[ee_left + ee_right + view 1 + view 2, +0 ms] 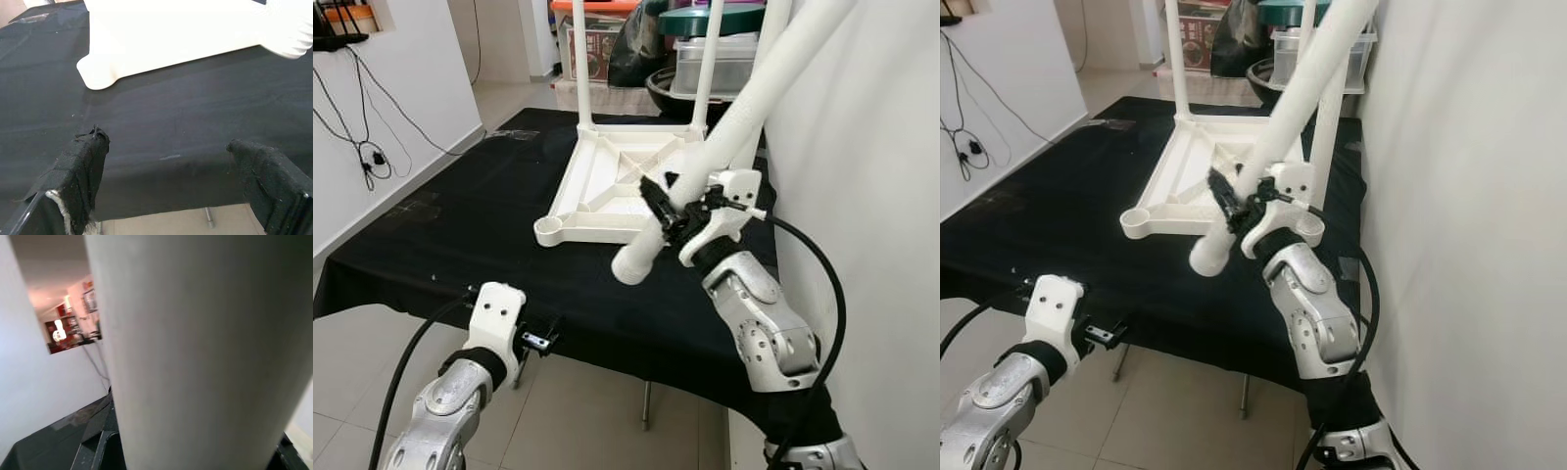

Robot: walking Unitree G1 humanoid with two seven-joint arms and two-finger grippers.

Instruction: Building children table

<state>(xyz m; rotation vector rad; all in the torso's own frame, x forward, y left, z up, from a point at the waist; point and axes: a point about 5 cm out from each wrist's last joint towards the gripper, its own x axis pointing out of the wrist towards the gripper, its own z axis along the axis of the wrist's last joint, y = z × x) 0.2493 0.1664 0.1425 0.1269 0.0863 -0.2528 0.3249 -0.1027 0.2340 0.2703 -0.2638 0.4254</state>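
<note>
We are pinching a white leg (pixel 744 108) in our right gripper (pixel 677 208), tilting it toward the upturned tabletop's (pixel 607 186) empty socket (pixel 548 231), while our left gripper (pixel 540 340) is idling spread open.

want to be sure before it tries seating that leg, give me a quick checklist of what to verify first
1. Right gripper has the loose white leg: ok, shut on it near the lower end.
2. Upside-down tabletop lies flat on the black cloth: ok.
3. Near-left corner socket is free: ok, no leg in it.
4. Far legs already seated: ok, two stand upright at the far corners.
5. Loose leg lined up with a socket: not ok, it is tilted, its end off the tabletop's near edge.
6. Left gripper clear of the work: ok, open, at the cloth's near edge.
</note>
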